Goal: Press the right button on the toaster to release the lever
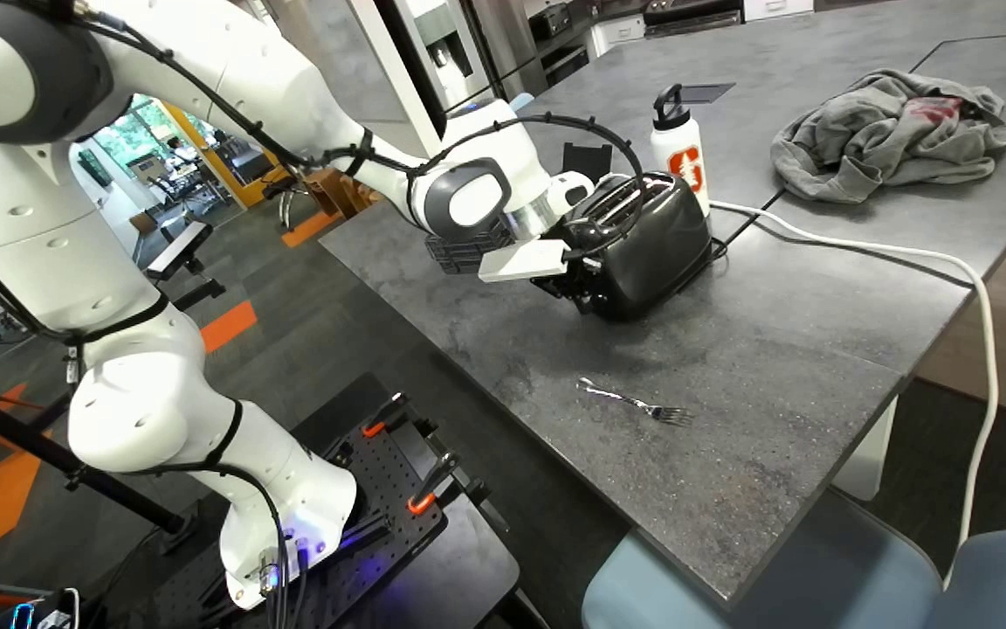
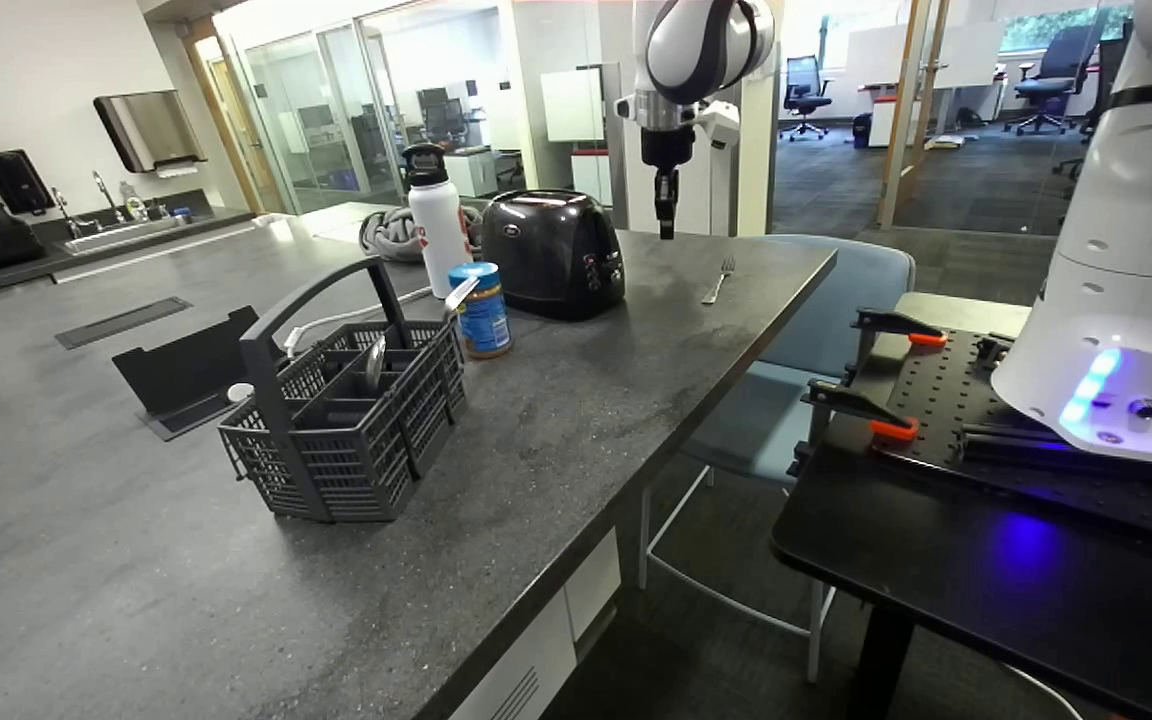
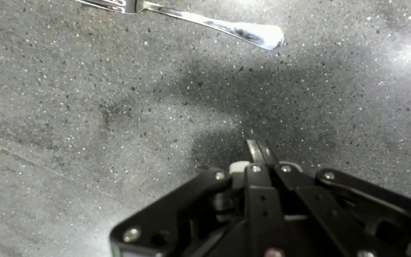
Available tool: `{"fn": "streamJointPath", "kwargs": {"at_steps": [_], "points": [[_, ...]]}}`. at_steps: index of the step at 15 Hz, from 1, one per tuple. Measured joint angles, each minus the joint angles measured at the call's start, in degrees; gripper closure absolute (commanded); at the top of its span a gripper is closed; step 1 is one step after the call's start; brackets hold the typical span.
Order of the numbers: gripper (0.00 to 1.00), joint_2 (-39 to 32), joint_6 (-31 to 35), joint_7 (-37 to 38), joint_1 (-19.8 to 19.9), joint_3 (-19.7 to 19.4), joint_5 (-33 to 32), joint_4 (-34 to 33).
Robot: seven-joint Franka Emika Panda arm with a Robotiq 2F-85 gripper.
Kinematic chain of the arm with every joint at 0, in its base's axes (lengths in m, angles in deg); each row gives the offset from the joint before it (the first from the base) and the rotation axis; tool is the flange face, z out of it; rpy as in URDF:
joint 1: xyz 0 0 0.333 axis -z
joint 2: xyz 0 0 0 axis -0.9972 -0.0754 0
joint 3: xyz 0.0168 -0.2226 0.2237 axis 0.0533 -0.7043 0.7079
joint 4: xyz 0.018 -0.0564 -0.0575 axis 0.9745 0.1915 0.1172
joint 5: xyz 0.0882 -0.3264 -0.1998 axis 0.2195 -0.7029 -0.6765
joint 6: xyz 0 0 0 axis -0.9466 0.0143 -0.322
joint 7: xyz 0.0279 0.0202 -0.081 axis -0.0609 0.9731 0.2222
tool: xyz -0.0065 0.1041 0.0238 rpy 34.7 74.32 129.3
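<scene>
The black toaster (image 1: 664, 249) stands upright on the counter in an exterior view, slots facing up. It also stands beside the white bottle in an exterior view (image 2: 541, 250), where its control end (image 2: 603, 270) with small knobs and buttons faces right. Single buttons and the lever are too small to tell apart. My gripper (image 2: 667, 232) points down, beside the control end and apart from the toaster in that view. In the wrist view my gripper (image 3: 258, 142) has its fingertips together with nothing between them, above the bare counter. The toaster is out of the wrist view.
A fork (image 3: 223, 26) lies on the counter near my gripper. A white bottle (image 2: 441, 235), a blue-lidded jar (image 2: 484, 325) and a black mesh basket (image 2: 346, 460) stand around the toaster. A grey cloth (image 1: 878, 144) and a white cable (image 1: 887, 249) lie behind it.
</scene>
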Motion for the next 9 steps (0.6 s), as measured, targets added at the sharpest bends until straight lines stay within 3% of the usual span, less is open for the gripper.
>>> {"fn": "streamJointPath", "kwargs": {"at_steps": [5,9], "points": [[0.99,-2.43,6.61,-0.57,1.82,2.54,1.01,1.06],[0.99,-4.03,8.06,-0.7,3.47,4.83,3.02,0.92]]}}
